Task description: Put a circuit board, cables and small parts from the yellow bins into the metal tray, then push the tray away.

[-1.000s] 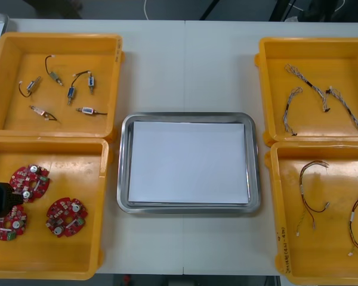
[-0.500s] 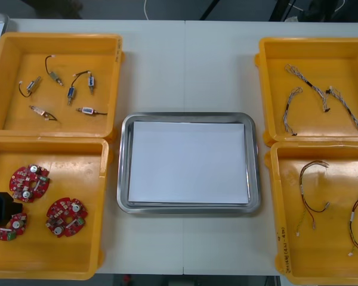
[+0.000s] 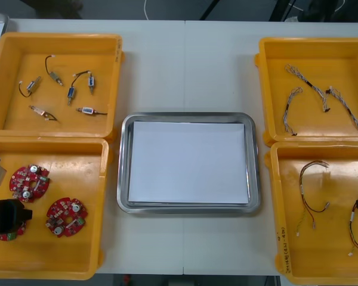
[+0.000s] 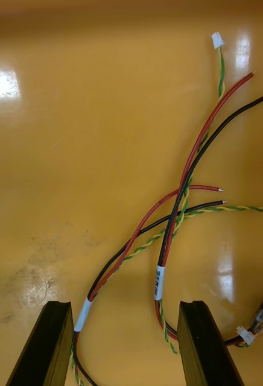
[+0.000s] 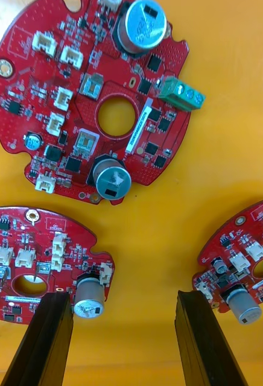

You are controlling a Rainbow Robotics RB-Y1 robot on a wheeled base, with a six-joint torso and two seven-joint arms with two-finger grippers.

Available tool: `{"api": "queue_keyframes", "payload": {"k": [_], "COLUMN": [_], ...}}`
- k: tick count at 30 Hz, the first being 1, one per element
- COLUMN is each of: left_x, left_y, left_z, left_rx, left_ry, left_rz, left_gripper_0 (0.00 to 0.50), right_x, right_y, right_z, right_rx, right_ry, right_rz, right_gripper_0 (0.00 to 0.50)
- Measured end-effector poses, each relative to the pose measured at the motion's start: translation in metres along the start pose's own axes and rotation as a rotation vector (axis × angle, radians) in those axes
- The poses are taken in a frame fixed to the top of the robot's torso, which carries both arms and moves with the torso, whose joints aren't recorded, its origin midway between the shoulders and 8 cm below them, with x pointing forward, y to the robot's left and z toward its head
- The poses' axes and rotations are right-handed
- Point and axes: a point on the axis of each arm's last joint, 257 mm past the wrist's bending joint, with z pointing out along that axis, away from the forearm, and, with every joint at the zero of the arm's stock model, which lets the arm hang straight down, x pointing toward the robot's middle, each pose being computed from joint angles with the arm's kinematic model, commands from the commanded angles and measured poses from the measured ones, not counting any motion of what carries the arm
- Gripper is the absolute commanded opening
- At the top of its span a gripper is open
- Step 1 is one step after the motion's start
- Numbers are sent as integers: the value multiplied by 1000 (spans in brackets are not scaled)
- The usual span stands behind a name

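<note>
Looking down, we are seeing a light table (image 3: 188,65) carrying four yellow bins and a tray. The far left bin (image 3: 18,59) is holding small parts (image 3: 71,93) with thin leads, lying apart from each other. The near left bin (image 3: 77,179) is holding three boards (image 3: 65,215). The far right bin (image 3: 340,65) is holding blue-and-white cables (image 3: 298,95), and the near right bin (image 3: 331,256) is holding red, yellow and black cables (image 3: 313,190). The tray (image 3: 123,167), shiny at the rim and white inside, is sitting between the left and right bins.

Our left gripper (image 3: 9,215) is hanging over the left side of the near left bin, hiding most of one board from above. In its wrist view we are finding its fingers (image 5: 41,344) spread wide with bare bin floor between them, gripping nothing. One fingertip is overlapping the edge of a first board (image 5: 29,265), the other is standing just beside a second board (image 5: 246,271), and a third board (image 5: 95,96) is lying whole beyond both tips.

Our right gripper (image 4: 122,304) is sitting low in the near right bin, its fingers also spread wide and pinching nothing. Two red-and-black cables (image 4: 195,154) are running between the fingers, each wearing a white sleeve (image 4: 158,282), and each sleeve is lying near a different finger. A green-yellow cable (image 4: 240,208) is twisting among them and ending in a small white plug (image 4: 217,40) beyond the tips. We cannot tell whether the fingers are touching the floor.
</note>
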Motion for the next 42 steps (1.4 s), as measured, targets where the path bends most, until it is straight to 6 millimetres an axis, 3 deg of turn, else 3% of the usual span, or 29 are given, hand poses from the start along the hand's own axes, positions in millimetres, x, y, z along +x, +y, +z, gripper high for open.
{"api": "queue_keyframes", "payload": {"k": [25,27,28,42], "left_x": [13,12,12,11], "left_y": [3,3,4,4], "left_z": [27,27,27,27], "left_rx": [-1,-4,-5,-8], "left_ry": [0,-1,-1,-7], "left_rz": [-5,-3,-3,1], "left_gripper_0": [500,58,5,0], "right_x": [13,16,18,22], "right_y": [-15,-16,-16,-16], "right_z": [20,21,22,31], "right_rx": [-20,-19,-19,-17], "right_ry": [-11,-5,-2,-22], "right_rz": [-46,-46,-46,-48], "right_gripper_0": [500,500,500,500]}}
